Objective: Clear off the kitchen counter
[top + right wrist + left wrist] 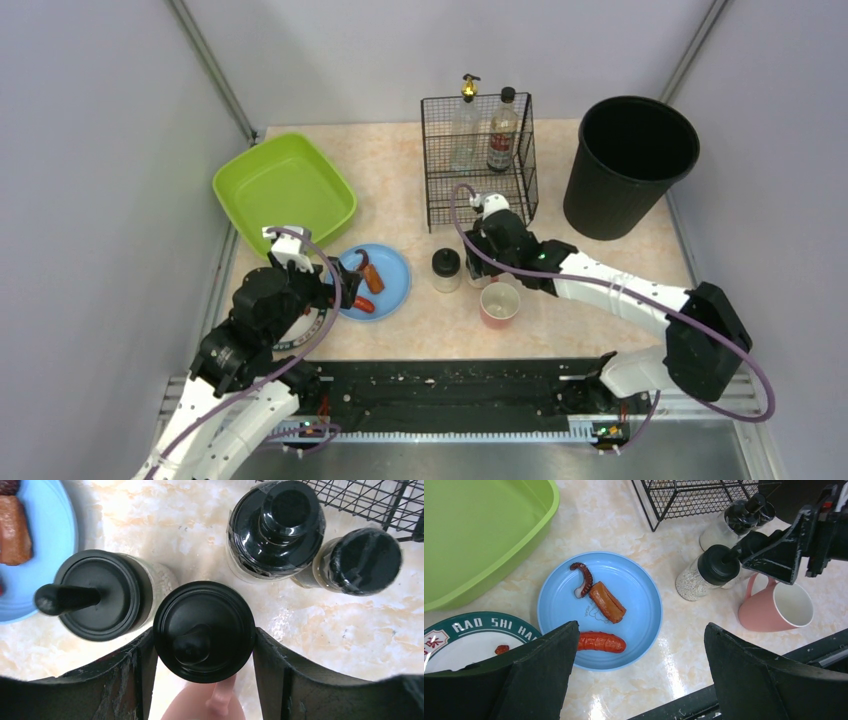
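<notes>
Black-lidded jar [204, 630] — clamps it in right gripper [202, 645], pink mug [200, 706] at its 6 o'clock; holds left gripper [641, 630] wide apart over blue plate [634, 595] on the kitchen counter [624, 525].

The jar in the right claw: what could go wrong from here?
The right gripper seems to hold the black-lidded jar by its lid alone; it could slip or tilt when lifted. The grain-filled shaker and the pink mug stand very close, so a sideways swing might knock them over.
</notes>
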Robot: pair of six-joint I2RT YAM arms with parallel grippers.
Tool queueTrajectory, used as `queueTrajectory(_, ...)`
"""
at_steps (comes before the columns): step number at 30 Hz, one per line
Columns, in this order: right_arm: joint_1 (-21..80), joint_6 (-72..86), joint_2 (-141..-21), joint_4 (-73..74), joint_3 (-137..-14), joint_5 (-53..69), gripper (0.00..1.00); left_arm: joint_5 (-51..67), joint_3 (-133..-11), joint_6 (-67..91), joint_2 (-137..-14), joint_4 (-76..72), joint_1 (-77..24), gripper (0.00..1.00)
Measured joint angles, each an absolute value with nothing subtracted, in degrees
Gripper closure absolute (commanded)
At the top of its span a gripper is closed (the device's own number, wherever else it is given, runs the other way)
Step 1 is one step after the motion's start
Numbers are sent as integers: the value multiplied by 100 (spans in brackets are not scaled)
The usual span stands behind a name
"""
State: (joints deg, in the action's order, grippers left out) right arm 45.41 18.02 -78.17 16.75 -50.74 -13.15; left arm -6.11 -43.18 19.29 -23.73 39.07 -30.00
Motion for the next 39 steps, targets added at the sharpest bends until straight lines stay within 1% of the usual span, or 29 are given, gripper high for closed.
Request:
queueTrajectory(6,4560,1802,-7251,1914,-5151,-1319,100,-611,-4296,1929,-2377,3909,-3000,1)
queueTrajectory(15,4565,1645,-6600,2370,-5675,-1496,100,-609,-4294,1929,-2379,3909,-3000,1)
queueTrajectory(20,4565,1490,-6499,2705,-6154,-1632,100,-609,-4294,1929,-2408,3909,-3000,1)
queueTrajectory(24,4565,1352,-6504,2926,-6805,-1653,100,-604,-4294,1929,-2467,3909,-3000,1)
queueTrajectory(29,4565,1199,-6657,2943,-7550,-1813,100,-602,-4292,1929,-2469,3907,-3000,1)
queueTrajectory(39,4550,856,-7876,2945,-8847,-1883,100,-587,-4276,1931,-2447,3909,-3000,1)
